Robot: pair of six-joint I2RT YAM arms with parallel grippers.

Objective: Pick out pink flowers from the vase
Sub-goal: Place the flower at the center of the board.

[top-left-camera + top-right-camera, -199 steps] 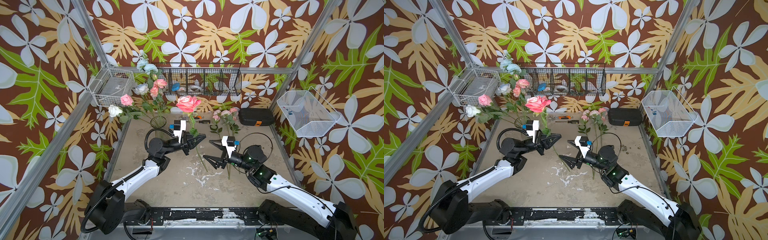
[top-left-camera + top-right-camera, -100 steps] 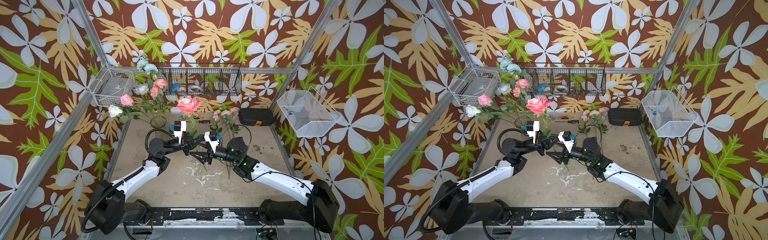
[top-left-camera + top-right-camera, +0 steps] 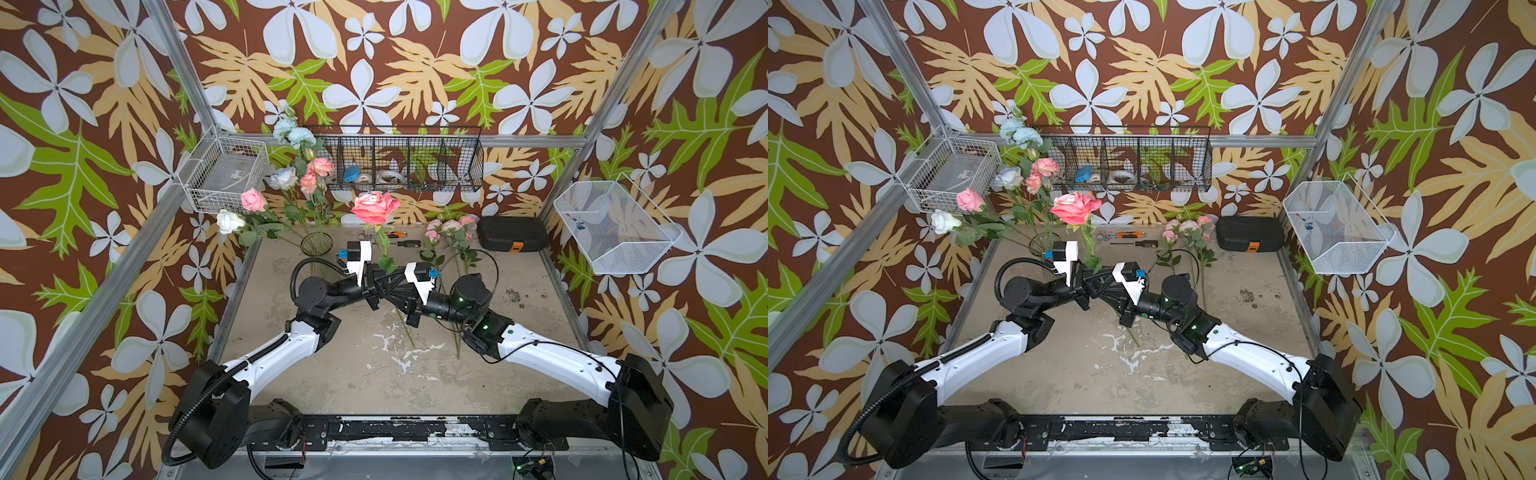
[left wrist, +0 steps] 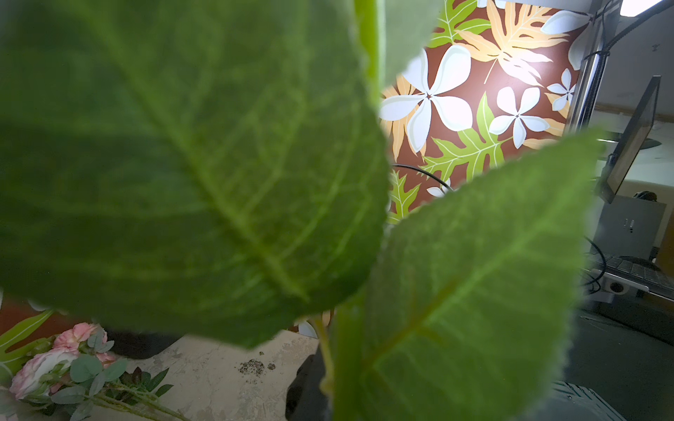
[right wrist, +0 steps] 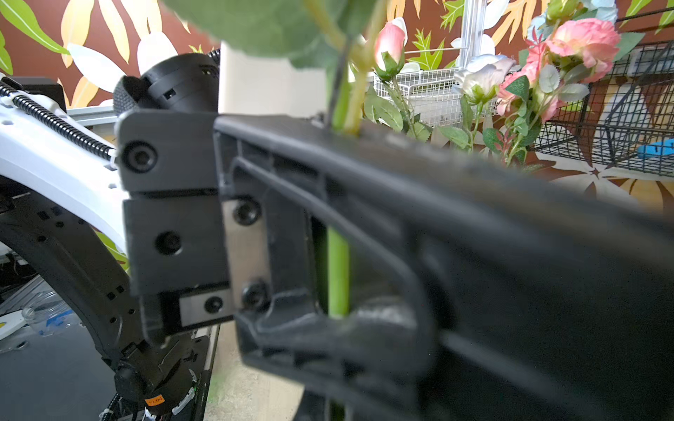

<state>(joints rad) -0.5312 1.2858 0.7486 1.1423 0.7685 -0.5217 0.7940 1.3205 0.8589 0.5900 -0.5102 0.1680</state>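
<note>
A large coral-pink rose [image 3: 375, 207] [image 3: 1076, 207] stands upright above the table on a long green stem. My left gripper [image 3: 380, 286] [image 3: 1087, 286] is shut on that stem, and my right gripper [image 3: 392, 291] [image 3: 1102, 291] is shut on it close beside, fingertips almost touching. In the left wrist view the rose's leaves [image 4: 189, 156] fill the picture. The right wrist view shows the stem [image 5: 338, 269] running through the left gripper's black fingers [image 5: 364, 189]. The glass vase [image 3: 316, 245] at the back left holds pink flowers [image 3: 253, 199], a white rose [image 3: 228, 220] and pale blue blooms [image 3: 293, 133].
More pink flowers [image 3: 451, 226] [image 4: 40, 364] lie on the table at the back right. A black case [image 3: 511, 239] and hand tools [image 3: 401, 243] lie along the back wall. Wire baskets hang on the left wall [image 3: 226, 174], back wall [image 3: 399, 158] and right wall [image 3: 615, 226].
My right gripper has swung left from the middle of the table to the rose's stem and shut on it. The left gripper has kept its hold without moving.
</note>
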